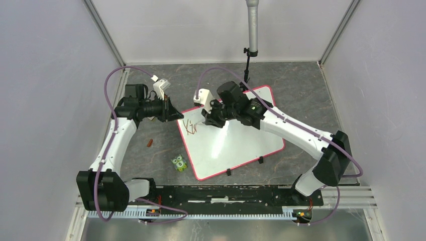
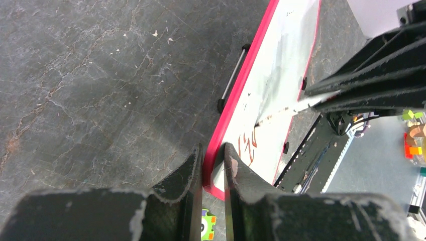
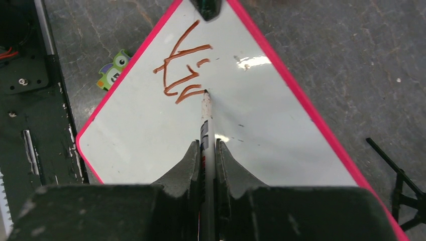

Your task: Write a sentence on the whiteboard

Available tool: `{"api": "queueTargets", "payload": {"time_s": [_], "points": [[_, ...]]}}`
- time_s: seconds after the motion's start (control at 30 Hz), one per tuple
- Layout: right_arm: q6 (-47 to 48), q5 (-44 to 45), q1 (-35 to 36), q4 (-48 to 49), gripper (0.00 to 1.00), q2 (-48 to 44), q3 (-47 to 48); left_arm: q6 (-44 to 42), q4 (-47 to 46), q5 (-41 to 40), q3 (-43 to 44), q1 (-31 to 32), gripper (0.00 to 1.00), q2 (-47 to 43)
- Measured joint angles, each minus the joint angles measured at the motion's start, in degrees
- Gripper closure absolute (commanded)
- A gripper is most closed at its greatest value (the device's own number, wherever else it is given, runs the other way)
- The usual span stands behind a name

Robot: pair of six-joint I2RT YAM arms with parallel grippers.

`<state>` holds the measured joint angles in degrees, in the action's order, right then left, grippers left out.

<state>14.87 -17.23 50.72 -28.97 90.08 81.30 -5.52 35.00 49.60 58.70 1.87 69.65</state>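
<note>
Few letters of the sentence (image 3: 191, 49) are down, near a corner of the whiteboard (image 1: 236, 145) on the desk (image 1: 301, 90). The right claw (image 3: 208, 148) clamps the marker (image 3: 206, 113), tip touching the board. The left claw (image 2: 213, 155) pinches the red frame (image 2: 241, 83), and if that hold slips the board could skid, smearing the stroke.
</note>
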Motion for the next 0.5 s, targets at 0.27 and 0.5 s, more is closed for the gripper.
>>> {"api": "queueTargets", "payload": {"time_s": [0.27,0.5], "points": [[0.02,0.33,-1.51,0.24,1.0,0.02,1.25,-0.02,0.0,-0.02,0.22,0.11,0.98,0.26],[-0.04,-0.87,-1.51,0.74,1.0,-0.42,-0.74,-0.02,0.02,-0.13,0.28,0.13,0.98,0.39]]}}
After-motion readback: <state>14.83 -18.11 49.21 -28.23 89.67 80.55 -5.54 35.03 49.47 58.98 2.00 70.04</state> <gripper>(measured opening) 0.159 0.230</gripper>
